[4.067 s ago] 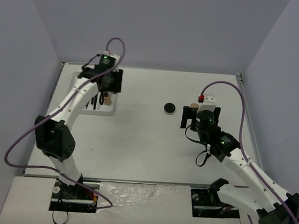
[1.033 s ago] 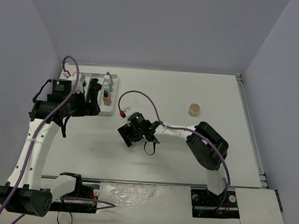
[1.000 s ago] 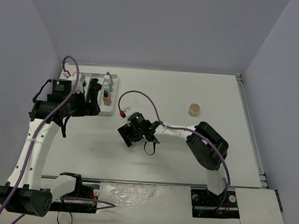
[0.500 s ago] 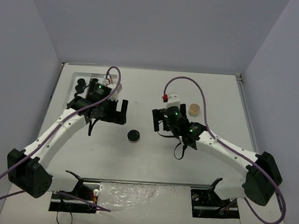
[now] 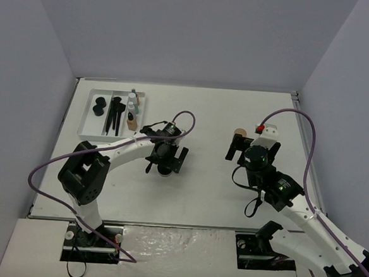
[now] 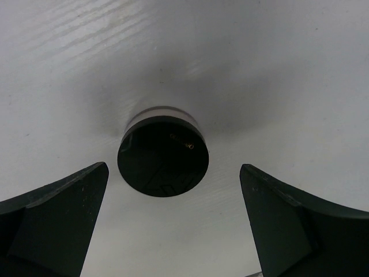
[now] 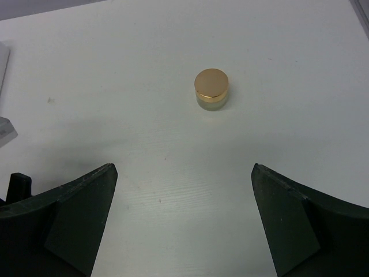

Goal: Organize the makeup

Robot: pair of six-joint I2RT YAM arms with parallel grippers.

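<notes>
From above, a white tray (image 5: 90,125) is seen at the far left of the worktop (image 5: 237,104), and most of the makeup is already sorted into it: two black jars (image 5: 100,101) in the left compartment, black brushes and pencils (image 5: 114,116) in the middle one, and small bottles (image 5: 132,113) in the right one. Two pieces lie outside it. A loose black jar (image 5: 164,171) sits on the bare worktop near the middle, well apart from the tray, and is largely covered in the overhead view by the left gripper (image 5: 166,162), which hangs directly over it. The detail is supplied by the left wrist view: the jar's round black lid (image 6: 163,156) and a strip of paler body beneath it are seen upright, centred between the dark fingers (image 6: 55,222), which are spread wide with a clear gap to the jar on each side, so nothing is touched. The second loose piece, a small gold-lidded jar (image 5: 239,132), is only partly visible from above as a tan disc at the far edge of the right gripper (image 5: 247,144). In the right wrist view it is shown whole (image 7: 211,88), upright on the worktop, beyond the gripper and slightly right of centre. The right gripper's fingers (image 7: 63,222) are likewise spread fully apart and nothing is held between them. The tray's contents are shown in the overhead view alone.
</notes>
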